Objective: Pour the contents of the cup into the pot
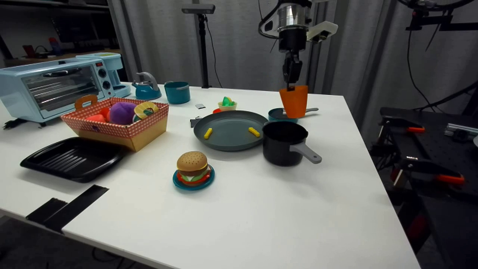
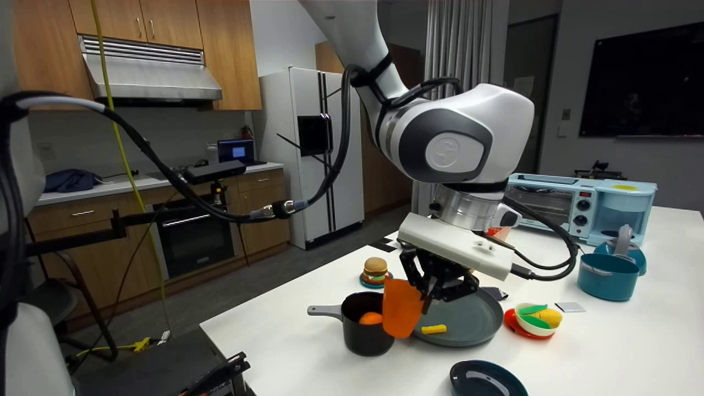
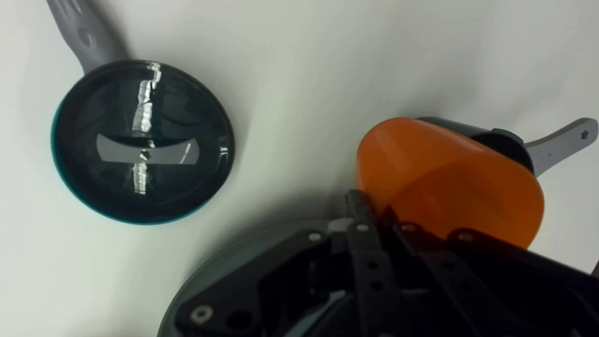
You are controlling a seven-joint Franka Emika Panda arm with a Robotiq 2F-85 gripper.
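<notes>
My gripper (image 1: 290, 86) is shut on the wall of the orange cup (image 1: 294, 102) and holds it above the table, slightly tilted. The black pot (image 1: 284, 144) stands on the table close by; the cup appears beyond its rim. In an exterior view, the cup (image 2: 400, 308) overlaps the right side of the pot (image 2: 367, 338), and the gripper (image 2: 427, 301) is at the cup's right edge. A round orange item (image 2: 370, 318) shows inside the pot. In the wrist view, the fingers (image 3: 376, 210) pinch the cup (image 3: 444, 178), which covers most of the pot (image 3: 505, 145). The cup's inside is hidden.
A wide grey-green pan (image 1: 231, 129) with yellow pieces lies beside the pot. A small teal pan (image 3: 142, 182) lies near the cup. A toy burger (image 1: 192, 168), a checkered basket (image 1: 115, 129), a black tray (image 1: 74, 158) and a teal pot (image 1: 177, 92) also stand there.
</notes>
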